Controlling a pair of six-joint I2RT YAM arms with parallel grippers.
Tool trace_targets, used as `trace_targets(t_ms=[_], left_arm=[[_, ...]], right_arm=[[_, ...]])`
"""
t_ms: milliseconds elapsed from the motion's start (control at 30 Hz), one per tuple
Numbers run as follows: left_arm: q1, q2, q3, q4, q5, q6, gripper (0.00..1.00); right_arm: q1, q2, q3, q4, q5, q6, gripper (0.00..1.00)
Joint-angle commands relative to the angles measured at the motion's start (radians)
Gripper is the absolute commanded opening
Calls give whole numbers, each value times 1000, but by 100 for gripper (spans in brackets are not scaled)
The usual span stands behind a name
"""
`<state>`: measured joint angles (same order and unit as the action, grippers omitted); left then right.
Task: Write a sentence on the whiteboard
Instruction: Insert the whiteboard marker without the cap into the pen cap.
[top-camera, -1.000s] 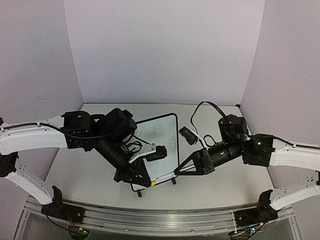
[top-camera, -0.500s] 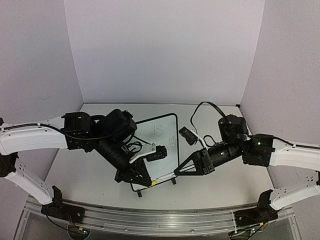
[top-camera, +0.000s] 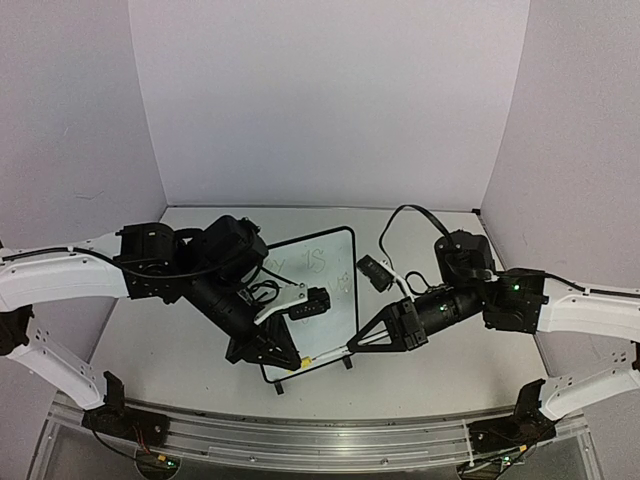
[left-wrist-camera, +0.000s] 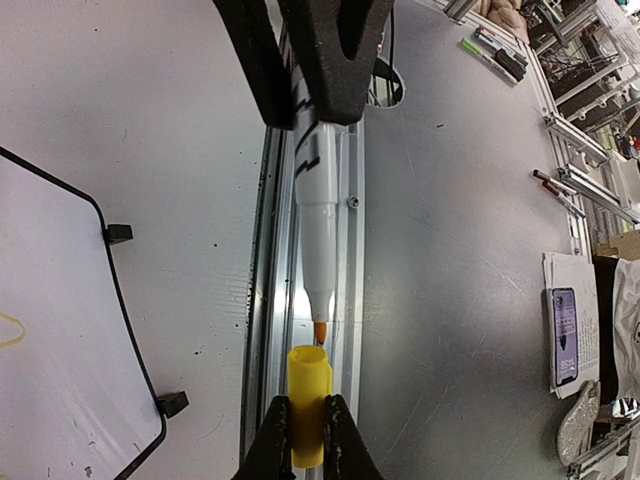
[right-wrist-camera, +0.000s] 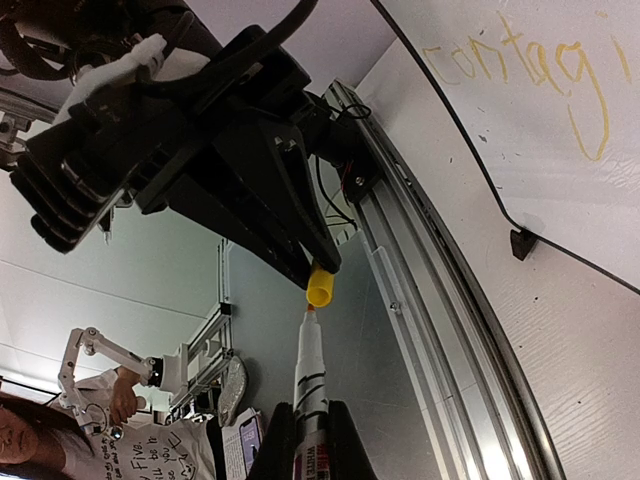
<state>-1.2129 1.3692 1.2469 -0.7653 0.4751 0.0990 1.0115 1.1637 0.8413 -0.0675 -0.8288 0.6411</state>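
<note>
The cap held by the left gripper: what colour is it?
Yellow; the cap shows best in the left wrist view.

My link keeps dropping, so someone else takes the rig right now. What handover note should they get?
Left gripper: jaws shut on the yellow cap, its opening facing the marker tip.
Right gripper: jaws shut on the marker, with the tip just short of the cap and not yet inside.
Whiteboard: flat on the table between the arms. The sentence is in yellow, and "contagi" is readable.
Done: the writing looks finished.
Left: seat the marker in the cap, then probably set it down.
</note>
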Motion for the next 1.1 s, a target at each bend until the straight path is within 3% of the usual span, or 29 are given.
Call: trace_targets(t_ms=[0,1067], left_arm=[[-5,-33,-3,30,0,-6,0],[-4,0,12,1,49,14,0]], right_arm=[[7,5,14,34,-3,2,0],[25,31,46,35,-2,-12,0]])
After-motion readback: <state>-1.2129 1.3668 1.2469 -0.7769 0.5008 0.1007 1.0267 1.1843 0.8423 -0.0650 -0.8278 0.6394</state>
